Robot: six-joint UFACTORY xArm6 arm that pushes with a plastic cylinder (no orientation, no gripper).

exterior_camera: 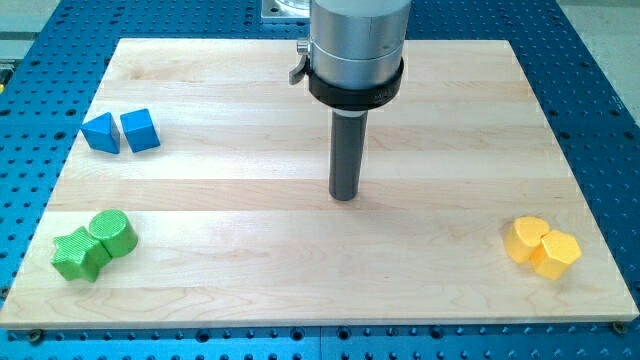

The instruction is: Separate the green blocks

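- At board centre: rod tip (345,197) resting on the wooden board (300,290), clear of every block.
- No claw fitted; a plain rod only, so nothing opened, nothing closed, nothing held.
- Toward 8 o'clock from the tip, well apart from it: green star block (78,255) and green cylinder block (115,232), touching, the cylinder at roughly 1 o'clock of the star.
- Toward 10 o'clock, near the view's left edge: two blue blocks, a blue triangular block (100,133) and a blue cube (140,130), just beside one another.
- Toward 4 o'clock, near the view's right edge: two yellow blocks (541,246), pressed together, shapes hard to make out.
- Progress, as judged: separation not yet begun; green pair in contact, tip nowhere near it.
- Remaining, as judged: travel toward 8 o'clock, entry at the seam between the pair, then a push on one block away from the other.
- Risk, as judged: off-seam contact likely to shift both blocks together, or toward the board's edge.
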